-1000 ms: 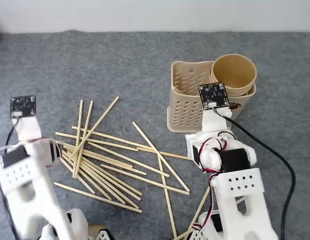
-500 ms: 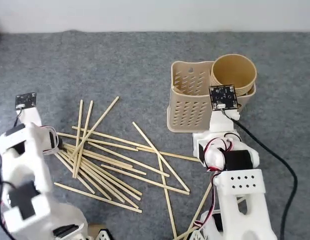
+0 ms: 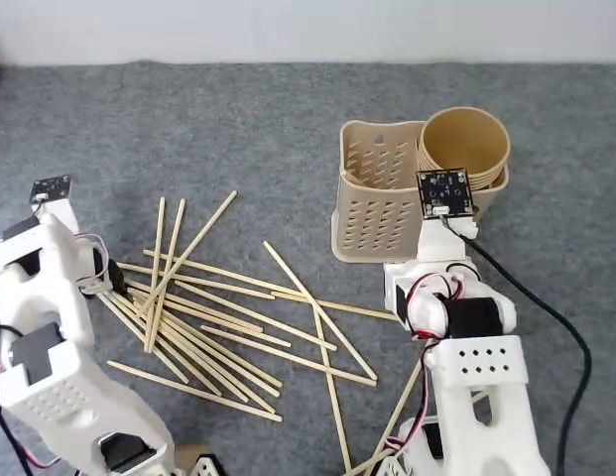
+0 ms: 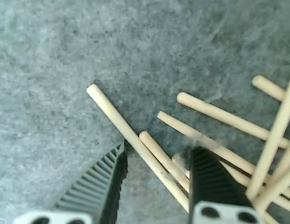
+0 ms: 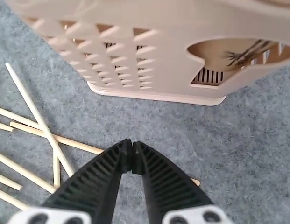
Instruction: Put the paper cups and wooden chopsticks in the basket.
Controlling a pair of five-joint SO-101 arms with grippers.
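Seen from the high view, each white arm covers its own hand. From the wrists, the left hand (image 4: 159, 153) is spread, straddling the ends of the scattered pale wooden chopsticks (image 3: 203, 307). The right hand (image 5: 132, 148) is pressed together near the beige perforated plastic basket (image 3: 372, 213). Stacked tan paper cups (image 3: 464, 147) sit in the basket. Grey felt covers the desk (image 3: 238, 119), with a white wall (image 3: 288, 30) behind it.

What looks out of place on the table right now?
The chopsticks lie strewn and crossed on the mat left of the basket, a few running under the right arm. The cups sit stacked in the basket, which stands upright. Nothing looks damaged.
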